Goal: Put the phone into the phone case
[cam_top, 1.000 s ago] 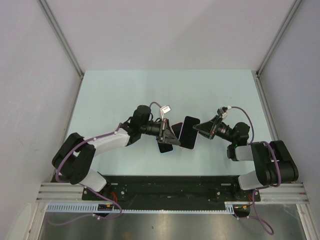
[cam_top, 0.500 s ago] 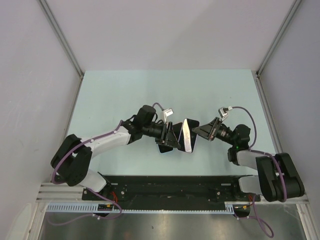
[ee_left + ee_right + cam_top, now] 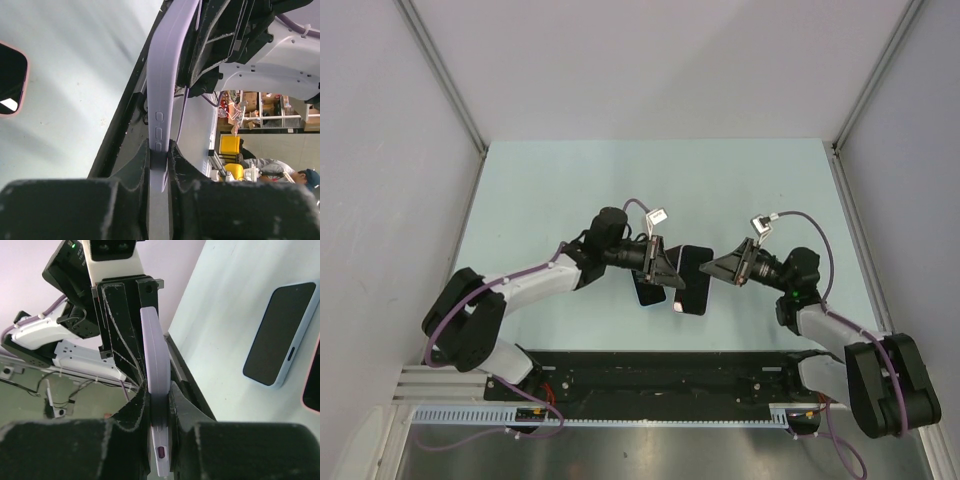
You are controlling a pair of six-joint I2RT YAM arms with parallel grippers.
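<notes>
Top view: left gripper [image 3: 665, 272] and right gripper [image 3: 716, 267] facing each other over the table [image 3: 550, 190], case [image 3: 692, 285] tilted between them; phone [image 3: 646, 293] flat on the table, partly under the left gripper.
Left wrist: jaws clamped on one edge of the lavender case (button bumps visible).
Right wrist: jaws clamped on the opposite edge; phone lying dark face up, apart from the case.
</notes>
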